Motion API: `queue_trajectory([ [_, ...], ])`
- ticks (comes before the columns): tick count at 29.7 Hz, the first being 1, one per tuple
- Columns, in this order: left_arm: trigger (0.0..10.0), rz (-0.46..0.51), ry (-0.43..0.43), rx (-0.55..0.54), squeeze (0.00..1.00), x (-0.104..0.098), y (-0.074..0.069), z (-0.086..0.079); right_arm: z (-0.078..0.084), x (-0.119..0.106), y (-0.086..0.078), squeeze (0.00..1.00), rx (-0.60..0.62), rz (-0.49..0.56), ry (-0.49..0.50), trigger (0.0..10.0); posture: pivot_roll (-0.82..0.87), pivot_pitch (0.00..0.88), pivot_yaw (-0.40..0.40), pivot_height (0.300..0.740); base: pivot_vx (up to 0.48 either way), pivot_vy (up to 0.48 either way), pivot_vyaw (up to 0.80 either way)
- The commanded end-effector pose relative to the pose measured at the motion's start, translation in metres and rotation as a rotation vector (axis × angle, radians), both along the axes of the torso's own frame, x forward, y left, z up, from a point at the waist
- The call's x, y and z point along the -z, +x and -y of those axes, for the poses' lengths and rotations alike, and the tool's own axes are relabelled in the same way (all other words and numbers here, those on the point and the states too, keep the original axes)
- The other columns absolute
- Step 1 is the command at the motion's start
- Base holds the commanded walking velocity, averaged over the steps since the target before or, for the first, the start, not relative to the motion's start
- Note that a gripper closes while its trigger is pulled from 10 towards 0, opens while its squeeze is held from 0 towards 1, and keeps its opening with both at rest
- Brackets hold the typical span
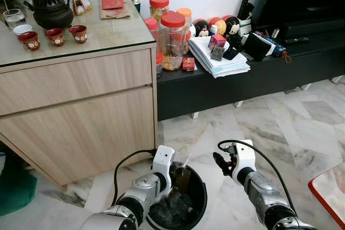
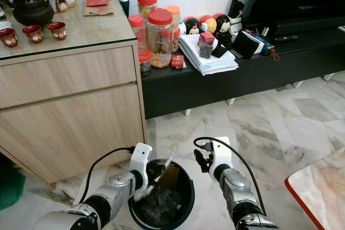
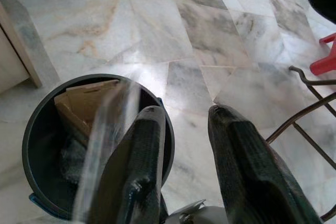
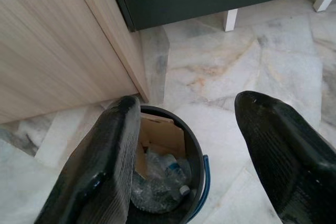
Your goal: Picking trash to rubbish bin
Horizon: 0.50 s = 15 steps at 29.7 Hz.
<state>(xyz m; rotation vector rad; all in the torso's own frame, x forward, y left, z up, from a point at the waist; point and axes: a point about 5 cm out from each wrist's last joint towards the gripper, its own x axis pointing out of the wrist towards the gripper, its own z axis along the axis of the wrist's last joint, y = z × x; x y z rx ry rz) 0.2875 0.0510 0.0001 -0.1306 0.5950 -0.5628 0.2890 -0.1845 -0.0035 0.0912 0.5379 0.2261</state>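
Room's pretty evenly lit, soft daylight, no harsh shadows. My head views are sharp, with sheen on the marble floor [image 1: 302,127] at the right of the frame and on the glass cabinet top [image 1: 108,30] upper left. In my left wrist view there's a bright glare patch mid-frame, and a clear plastic strip [image 3: 107,140] smeared with blur beside my fingers [image 3: 139,166], which are close and soft.
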Motion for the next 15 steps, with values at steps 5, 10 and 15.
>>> queue_trajectory([
  [5,10.0,-0.014,-0.033,0.008,1.00,-0.001,-0.001,0.009,0.003,-0.001,-0.001,0.00,0.004,0.009,-0.013,10.0,-0.14,0.077,-0.076,0.740,0.000,0.000,0.00],
  [10,10.0,0.002,0.065,-0.048,0.00,0.005,-0.002,-0.008,0.010,0.004,-0.005,0.00,0.048,-0.003,-0.022,10.0,-0.14,0.076,-0.077,0.740,0.000,0.000,0.00],
  [15,10.0,-0.061,0.297,-0.217,0.00,0.030,-0.016,-0.060,0.033,0.018,-0.024,0.00,0.189,-0.077,-0.089,10.0,-0.13,0.077,-0.077,0.740,0.000,0.000,0.00],
])
